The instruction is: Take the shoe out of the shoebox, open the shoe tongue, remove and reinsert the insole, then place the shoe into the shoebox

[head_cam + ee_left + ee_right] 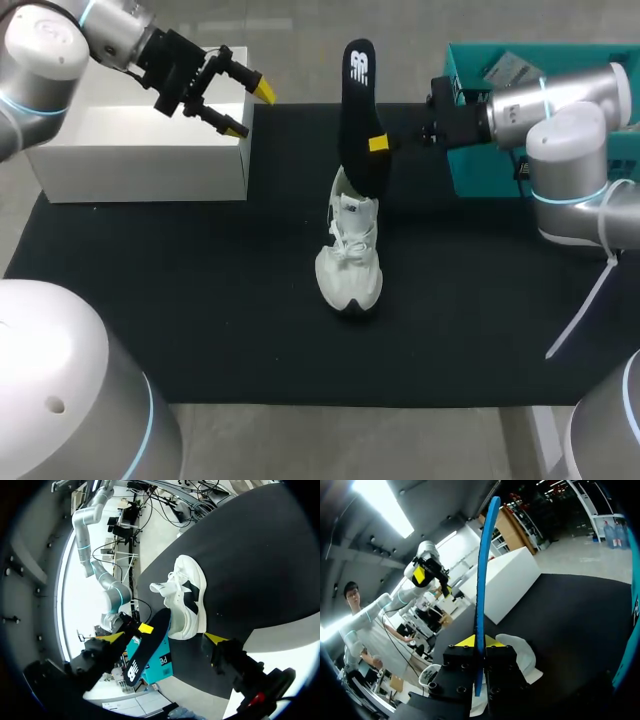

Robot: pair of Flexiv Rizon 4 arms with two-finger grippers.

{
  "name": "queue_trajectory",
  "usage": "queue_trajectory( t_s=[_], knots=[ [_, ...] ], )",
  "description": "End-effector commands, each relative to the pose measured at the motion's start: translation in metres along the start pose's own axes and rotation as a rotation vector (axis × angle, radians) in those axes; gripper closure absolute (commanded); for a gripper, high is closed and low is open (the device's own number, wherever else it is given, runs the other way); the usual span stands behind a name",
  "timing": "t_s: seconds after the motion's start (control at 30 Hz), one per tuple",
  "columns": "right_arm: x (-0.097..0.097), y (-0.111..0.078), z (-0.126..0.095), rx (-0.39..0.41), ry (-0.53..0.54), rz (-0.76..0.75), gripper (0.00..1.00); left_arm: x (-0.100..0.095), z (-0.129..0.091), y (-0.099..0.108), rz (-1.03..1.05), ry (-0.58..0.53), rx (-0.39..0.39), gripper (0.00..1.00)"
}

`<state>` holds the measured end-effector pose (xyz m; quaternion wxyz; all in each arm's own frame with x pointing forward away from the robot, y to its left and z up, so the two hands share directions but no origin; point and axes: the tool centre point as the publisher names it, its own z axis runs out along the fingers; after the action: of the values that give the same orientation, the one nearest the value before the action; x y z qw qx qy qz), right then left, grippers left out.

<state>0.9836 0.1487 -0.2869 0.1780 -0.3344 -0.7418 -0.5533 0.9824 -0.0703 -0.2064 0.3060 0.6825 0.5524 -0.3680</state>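
Presently the right gripper [378, 144] is clamped on the black insole [358, 100], held upright, its lower end at the opening of the white sneaker [349, 262], possibly inside it; the sneaker stands on the black mat [200, 320] between a white box [140, 150] and the teal shoebox [470, 170]; the left gripper [250, 109] hangs above the white box's edge, jaws wide, empty.

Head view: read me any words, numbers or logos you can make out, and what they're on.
Insole: a white logo mark near its upper end, no legible words.
Teal box: a white label, print too small to read.
Shoe: no readable text.
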Motion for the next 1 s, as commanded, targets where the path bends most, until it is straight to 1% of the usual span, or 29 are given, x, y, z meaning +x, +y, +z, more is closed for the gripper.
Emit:
queue_trajectory(
  t_s=[0.03, 0.3, 0.37, 0.43, 0.57, 0.67, 1.0],
  knots=[
    [0.002, -0.002, 0.001, -0.005, -0.007, 0.002, 1.00, 0.000, 0.000, -0.001, 0.001, 0.003, -0.003, 0.00],
    [0.005, 0.026, -0.013, 0.000, -0.039, -0.062, 1.00, 0.000, 0.000, -0.001, 0.001, 0.003, -0.003, 0.00],
    [0.005, 0.033, -0.013, 0.001, -0.040, -0.070, 1.00, 0.000, 0.000, -0.001, 0.001, 0.003, -0.003, 0.00],
    [0.003, 0.036, -0.012, 0.004, -0.040, -0.074, 1.00, 0.000, 0.000, -0.001, 0.001, 0.003, -0.003, 0.00],
    [0.001, 0.036, -0.009, 0.007, -0.035, -0.075, 1.00, 0.000, 0.000, -0.001, 0.001, 0.003, -0.003, 0.00],
    [0.000, 0.030, -0.009, 0.006, -0.032, -0.064, 1.00, 0.000, 0.000, -0.001, 0.001, 0.003, -0.003, 0.00],
    [0.011, 0.013, -0.012, -0.005, -0.036, -0.028, 1.00, 0.000, 0.000, -0.001, 0.001, 0.003, -0.003, 0.00]
  ],
)
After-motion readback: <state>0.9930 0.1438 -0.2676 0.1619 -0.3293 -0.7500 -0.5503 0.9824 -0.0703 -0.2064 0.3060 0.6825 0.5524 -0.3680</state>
